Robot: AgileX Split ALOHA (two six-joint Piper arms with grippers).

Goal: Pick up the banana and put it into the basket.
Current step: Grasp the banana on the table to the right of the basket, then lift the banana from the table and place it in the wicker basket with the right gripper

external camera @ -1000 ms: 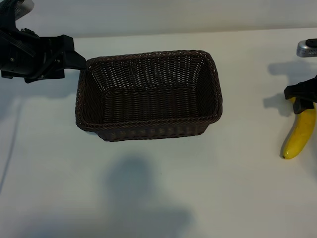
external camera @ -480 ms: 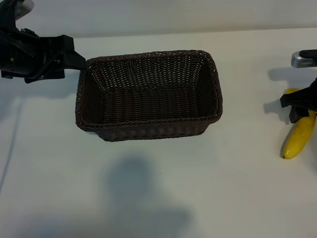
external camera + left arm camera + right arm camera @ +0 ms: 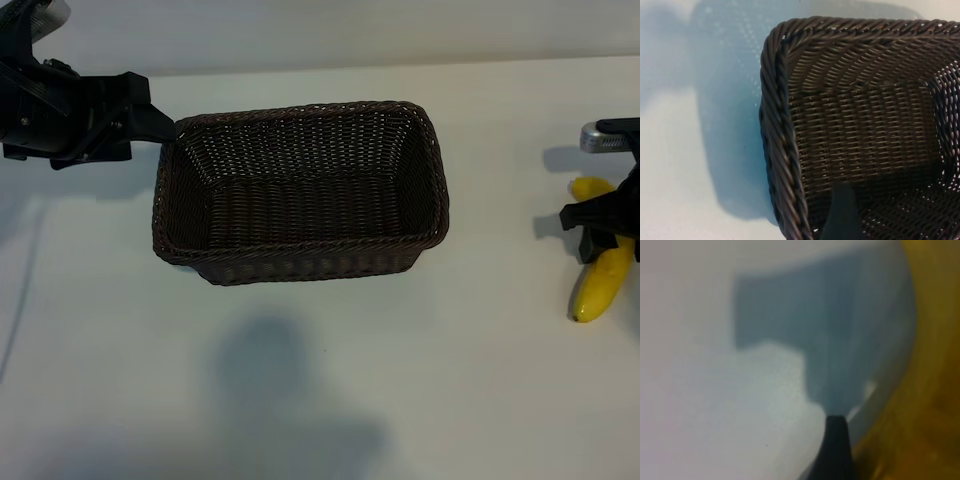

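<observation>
The dark-brown wicker basket (image 3: 300, 245) stands mid-table with nothing inside. My left gripper (image 3: 165, 128) sits open at its far left corner; one dark finger (image 3: 840, 215) hangs above the basket rim (image 3: 785, 150), and the other is out of view. The yellow banana (image 3: 603, 285) lies at the table's right edge, well apart from the basket. My right gripper (image 3: 600, 232) is low over the banana's middle, open and straddling it. In the right wrist view one finger (image 3: 837, 450) stands just beside the banana's skin (image 3: 930, 390).
The white table (image 3: 330, 380) stretches bare between basket and banana and toward the front, crossed by a soft shadow. The right arm's silver wrist part (image 3: 605, 135) shows at the right edge.
The right gripper has moved along the banana toward its middle, and the banana's far tip now shows behind it. Left arm, basket and banana stay put.
</observation>
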